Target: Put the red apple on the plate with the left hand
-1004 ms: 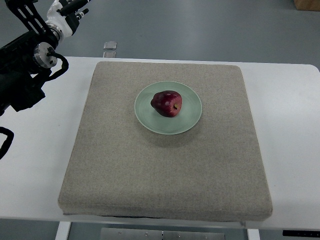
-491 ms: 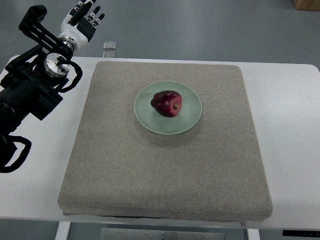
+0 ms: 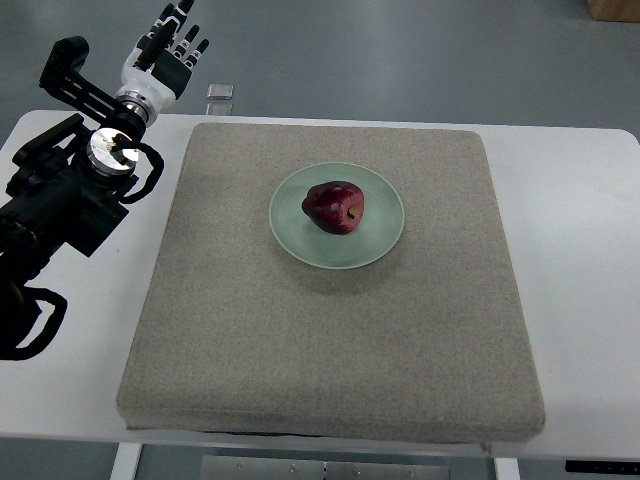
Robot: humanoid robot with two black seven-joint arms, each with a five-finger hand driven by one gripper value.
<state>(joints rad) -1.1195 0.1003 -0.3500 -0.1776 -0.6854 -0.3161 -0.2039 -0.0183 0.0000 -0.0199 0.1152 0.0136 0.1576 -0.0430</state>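
Note:
A dark red apple [image 3: 334, 207] lies on a pale green plate [image 3: 381, 238] near the middle of a grey mat [image 3: 330, 340]. My left hand [image 3: 165, 50] is at the far left, beyond the mat's back left corner and well away from the apple. Its fingers are spread and hold nothing. The black left arm [image 3: 60, 200] runs down the left edge over the white table. The right arm is out of view.
The mat lies on a white table [image 3: 580, 260] with bare margins left and right. A small clear object [image 3: 220, 92] sits at the table's far edge, next to the left hand. Grey floor lies beyond.
The left arm has moved right and down into view. The hand, cut off at the top edge before, now shows fully with fingers spread. The apple and plate have not moved.

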